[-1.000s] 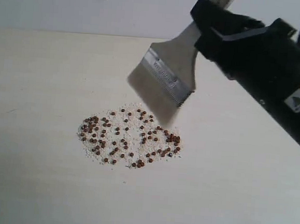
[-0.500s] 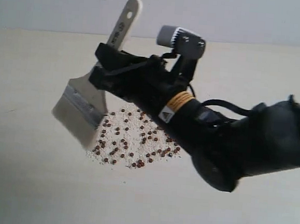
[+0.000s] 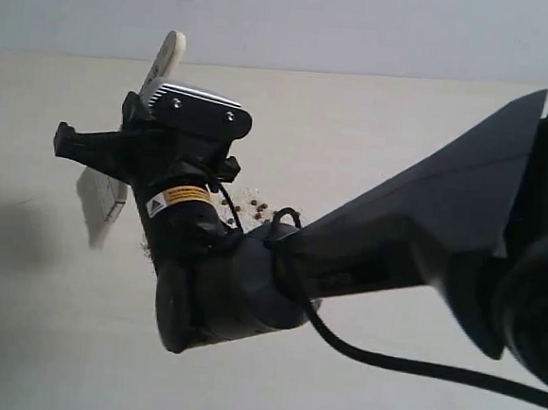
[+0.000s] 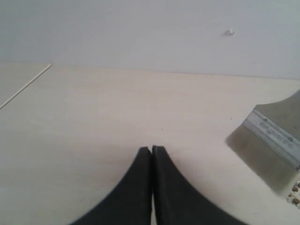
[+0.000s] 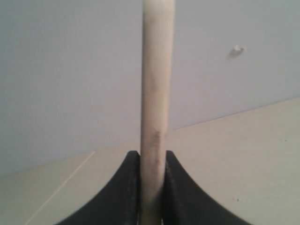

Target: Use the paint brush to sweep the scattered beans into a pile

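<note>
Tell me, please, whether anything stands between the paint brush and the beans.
Nothing visible does: the paint brush, held in the right gripper, has its bristles close beside the beans, with only bare table between them.

The beans [image 3: 255, 206] lie on the desk [image 3: 403, 130], mostly hidden under the right arm [image 3: 394, 243], which reaches across above them from their right. Left of the beans stands the paint brush [image 3: 99, 201], bristles down and handle up between the jaws of the right gripper [image 5: 152, 157]. The left gripper [image 4: 152, 150] hangs over the desk beyond the brush, well apart from the beans.
</note>
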Robot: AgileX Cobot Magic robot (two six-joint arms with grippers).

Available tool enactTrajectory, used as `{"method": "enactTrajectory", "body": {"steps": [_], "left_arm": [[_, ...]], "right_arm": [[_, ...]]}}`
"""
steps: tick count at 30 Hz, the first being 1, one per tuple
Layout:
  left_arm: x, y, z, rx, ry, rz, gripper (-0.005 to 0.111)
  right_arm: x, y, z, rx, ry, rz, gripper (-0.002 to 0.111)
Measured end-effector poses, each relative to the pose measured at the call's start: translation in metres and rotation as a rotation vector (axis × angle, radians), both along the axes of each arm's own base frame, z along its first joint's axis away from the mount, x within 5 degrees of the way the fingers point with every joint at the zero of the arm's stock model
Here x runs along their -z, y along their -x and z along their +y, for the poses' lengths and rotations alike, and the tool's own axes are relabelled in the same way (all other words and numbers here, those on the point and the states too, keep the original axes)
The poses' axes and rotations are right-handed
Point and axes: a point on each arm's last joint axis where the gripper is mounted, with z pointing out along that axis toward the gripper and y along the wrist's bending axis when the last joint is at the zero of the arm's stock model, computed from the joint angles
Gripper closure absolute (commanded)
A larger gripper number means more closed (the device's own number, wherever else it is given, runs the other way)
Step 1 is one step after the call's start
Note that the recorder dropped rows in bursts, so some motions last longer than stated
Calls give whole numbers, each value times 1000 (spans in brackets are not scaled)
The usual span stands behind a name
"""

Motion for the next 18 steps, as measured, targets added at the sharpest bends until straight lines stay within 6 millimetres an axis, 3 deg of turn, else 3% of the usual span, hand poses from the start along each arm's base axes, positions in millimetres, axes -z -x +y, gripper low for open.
{"method": "enactTrajectory", "body": {"steps": [9,18], "left_arm": [[0,0,0,0,0,0,107],[0,0,0,0,0,0,107]], "right_arm": [[17,-12,16,77,130,97,108],[27,-17,0,236,390,94,108]]}}
